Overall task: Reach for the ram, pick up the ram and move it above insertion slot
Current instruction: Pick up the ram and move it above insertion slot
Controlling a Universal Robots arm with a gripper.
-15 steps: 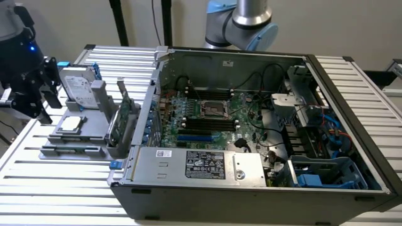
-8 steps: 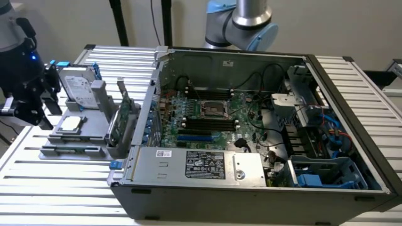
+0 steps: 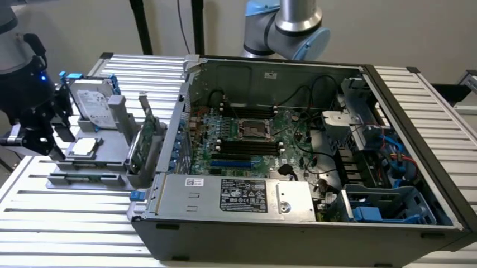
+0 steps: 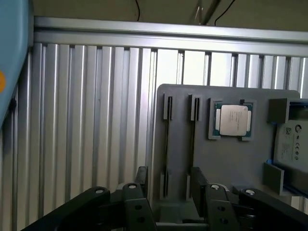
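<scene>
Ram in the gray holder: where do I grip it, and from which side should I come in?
Grip the ram at mid-length across its flat faces, coming straight down. It seems to stand on edge in a narrow slot of the gray holder, leaving its thin top edge exposed, and raised clips guard both ends. The open gripper straddles it.

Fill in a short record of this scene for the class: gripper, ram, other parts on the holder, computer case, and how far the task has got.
gripper: open, poised over the grey holder, holding nothing
ram: thin stick standing on edge in a holder slot, roughly between the open jaws, not gripped
processor: flat in its recess on the holder
hard drive: beside the processor
computer case: open, motherboard exposed, to the exterior view's right of the holder
progress: ram not yet picked up
</scene>
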